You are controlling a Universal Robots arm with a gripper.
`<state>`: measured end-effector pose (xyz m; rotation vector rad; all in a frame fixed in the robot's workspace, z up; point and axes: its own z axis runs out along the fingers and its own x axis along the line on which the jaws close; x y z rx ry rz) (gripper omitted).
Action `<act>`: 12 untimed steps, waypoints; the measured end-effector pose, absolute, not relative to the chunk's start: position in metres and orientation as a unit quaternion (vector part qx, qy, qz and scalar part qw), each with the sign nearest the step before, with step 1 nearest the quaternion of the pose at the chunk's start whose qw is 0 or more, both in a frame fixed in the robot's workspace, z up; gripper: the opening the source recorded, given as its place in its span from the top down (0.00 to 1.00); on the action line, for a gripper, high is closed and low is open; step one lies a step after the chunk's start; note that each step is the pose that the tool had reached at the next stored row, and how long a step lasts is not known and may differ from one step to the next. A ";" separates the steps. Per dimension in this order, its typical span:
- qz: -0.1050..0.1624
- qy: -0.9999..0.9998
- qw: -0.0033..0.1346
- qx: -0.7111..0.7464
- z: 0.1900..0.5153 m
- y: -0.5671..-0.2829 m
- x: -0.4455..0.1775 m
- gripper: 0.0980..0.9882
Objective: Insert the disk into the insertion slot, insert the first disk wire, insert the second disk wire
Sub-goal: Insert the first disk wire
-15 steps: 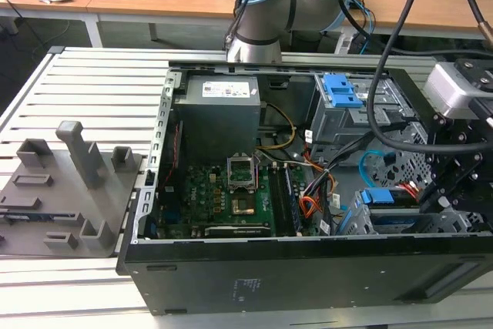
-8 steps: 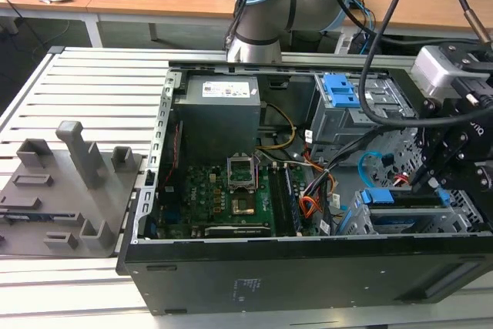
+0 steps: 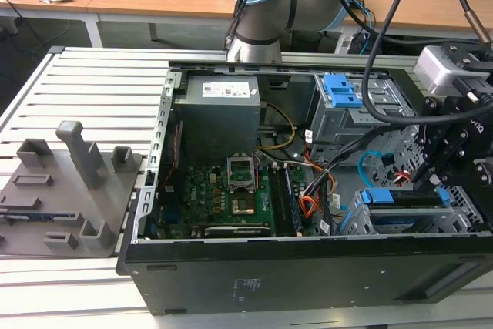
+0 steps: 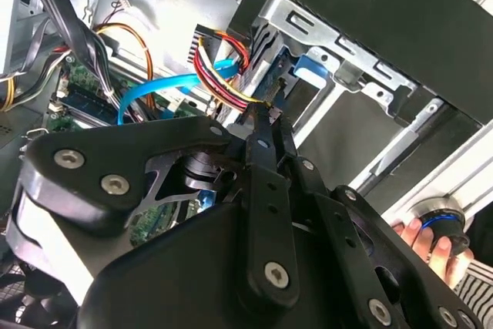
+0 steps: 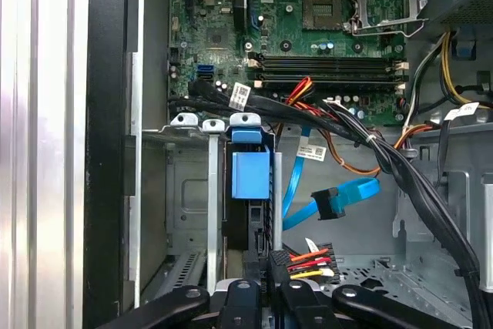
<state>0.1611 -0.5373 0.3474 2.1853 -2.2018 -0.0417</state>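
Matte black end effector [image 5: 271, 263] of bolted link fingers, drawn nearly together and clamped on the flat black plug of the first disk wire [image 5: 312, 260]. Thin round red, orange and yellow leads fanned out from the back of that plug, away from the fingers. Plug held just beside the near end of the disk [image 5: 246, 225]; mating with the disk impossible to judge.

Dark rectangular disk in a glossy blue plastic carrier [image 5: 250, 175], seated on edge inside the insertion slot [image 5: 189, 190]. Long axis along the bay, running from the exterior view's left to its right. Blue tab end toward the green motherboard [image 3: 223, 190], opposite end toward the end effector.

Low insertion slot of thin folded grey sheet metal, with rounded tabs along the rim and a perforated panel adjoining.

Smooth, thin, flat light-blue second disk wire [image 5: 350, 189], bent into a loop and ending in a small black plug. Plug loose and tilted in the open bay, apart from the disk, near the first disk wire.

Black painted computer case [image 3: 308, 275], open side up, resting on the ribbed aluminium surface [image 3: 92, 90].
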 end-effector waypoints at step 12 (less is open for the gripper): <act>-0.014 -0.710 0.019 0.704 0.343 -0.536 0.163 0.93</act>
